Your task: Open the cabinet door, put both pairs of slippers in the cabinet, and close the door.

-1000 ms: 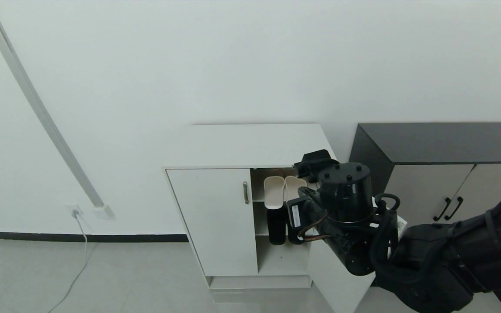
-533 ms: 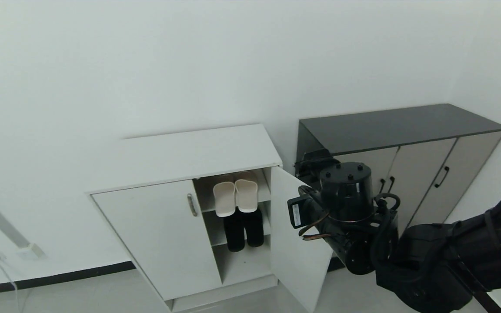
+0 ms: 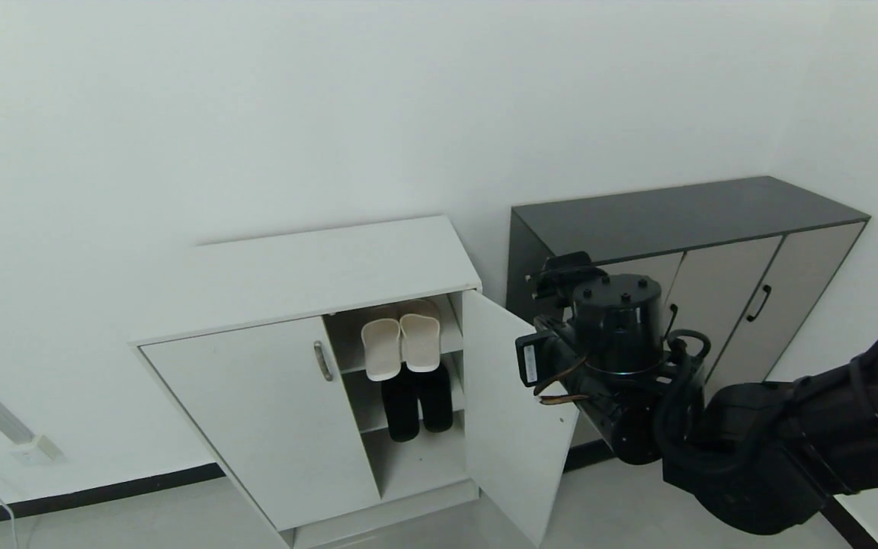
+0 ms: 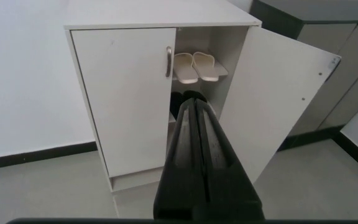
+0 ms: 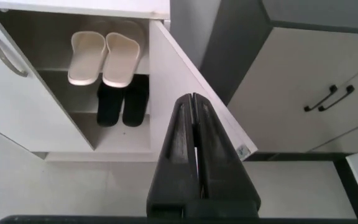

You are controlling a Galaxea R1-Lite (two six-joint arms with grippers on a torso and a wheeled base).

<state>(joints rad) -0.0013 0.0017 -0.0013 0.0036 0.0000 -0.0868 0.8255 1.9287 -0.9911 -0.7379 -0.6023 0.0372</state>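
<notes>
White laminate cabinet (image 3: 309,267) fills the head view's middle, its right door (image 3: 511,427) swung out toward 5 o'clock. The cream slippers (image 3: 401,347) lie on the upper shelf, with the black slippers (image 3: 416,404) on the shelf at 6 o'clock of them. The right arm (image 3: 622,358) hangs at 3 o'clock of that door, on its outer side.

Both pairs look stowed, so I judge shutting the door to be the step in hand. Press flat on the smooth outer panel near its free edge and sweep toward 9 o'clock, minding the rounded slipper ends that seem to overhang the shelves.

From the left wrist, the left gripper (image 4: 194,99) has slim, matt black fingers pressed together, aimed at the opening beside the curved metal handle (image 4: 168,61).

From the right wrist, the right gripper (image 5: 194,99) is likewise closed on nothing, pointing at the right door's thin panel.
</notes>
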